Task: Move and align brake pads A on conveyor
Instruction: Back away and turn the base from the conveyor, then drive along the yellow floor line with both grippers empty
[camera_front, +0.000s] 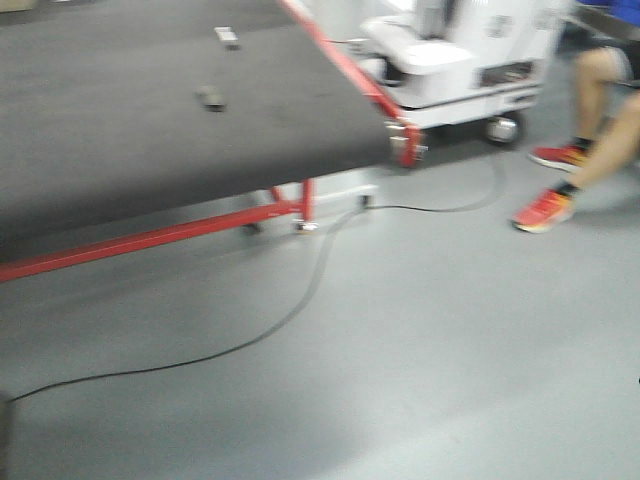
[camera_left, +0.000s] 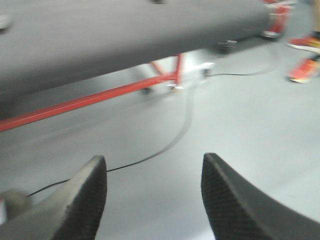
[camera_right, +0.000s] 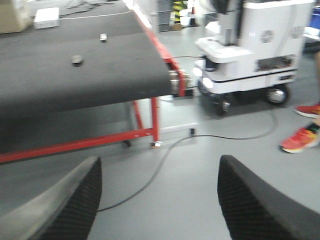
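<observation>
The conveyor (camera_front: 120, 130) fills the upper left, a dark felt-like belt with red edge strips, also seen in the right wrist view (camera_right: 50, 85) and the left wrist view (camera_left: 125, 35). A small dark brake pad (camera_front: 210, 97) lies on the belt (camera_right: 76, 60). Farther back lies a paler small oblong thing (camera_front: 227, 37) (camera_right: 103, 37), too blurred to name. My left gripper (camera_left: 154, 159) and right gripper (camera_right: 160, 160) both hang open over the grey floor, short of the belt, with nothing between their fingers. All views are motion-blurred.
A black cable (camera_front: 300, 300) snakes across the floor from the conveyor's red frame leg (camera_front: 305, 205). A white wheeled robot base (camera_right: 250, 55) stands beyond the belt's end. A seated person's legs in red shoes (camera_front: 545, 210) are at the right.
</observation>
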